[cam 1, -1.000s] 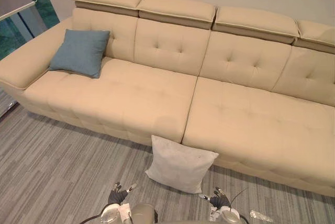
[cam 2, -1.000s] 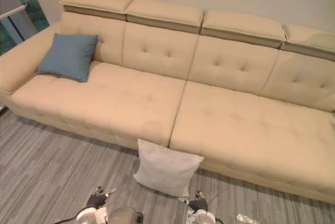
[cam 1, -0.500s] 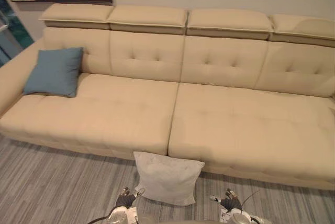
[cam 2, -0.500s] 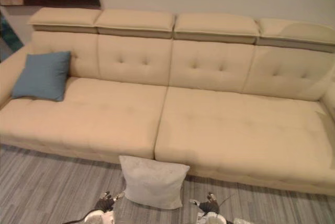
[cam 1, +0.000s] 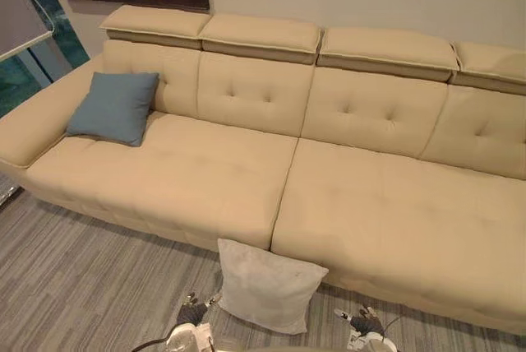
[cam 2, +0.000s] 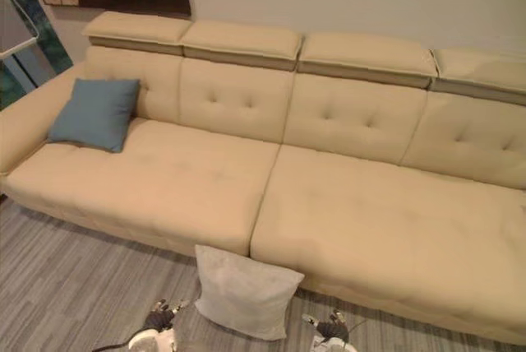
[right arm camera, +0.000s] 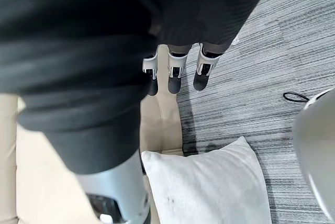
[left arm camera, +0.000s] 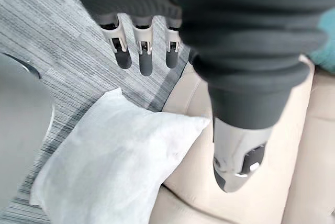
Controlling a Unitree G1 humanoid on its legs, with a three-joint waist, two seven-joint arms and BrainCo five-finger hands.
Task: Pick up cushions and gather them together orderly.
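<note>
You're at the approach: left hand [cam 1: 193, 312] and right hand [cam 1: 362, 321] hang relaxed and empty, flanking the white cushion [cam 1: 271, 286] propped on the floor [cam 1: 82, 270] against the sofa [cam 1: 370, 204]. Next, probably grasp it and carry it beside the blue cushion [cam 1: 113, 107] at the sofa's left end.

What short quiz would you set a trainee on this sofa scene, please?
1. True or false: the white cushion lies on the sofa seat.
2. Where does the blue cushion sit on the sofa? A) left end B) middle C) right end
3. Fill in: the left hand and right hand each hold ____.
Key: 1 false, it is on the floor against the sofa's front; 2 A; 3 nothing.
</note>
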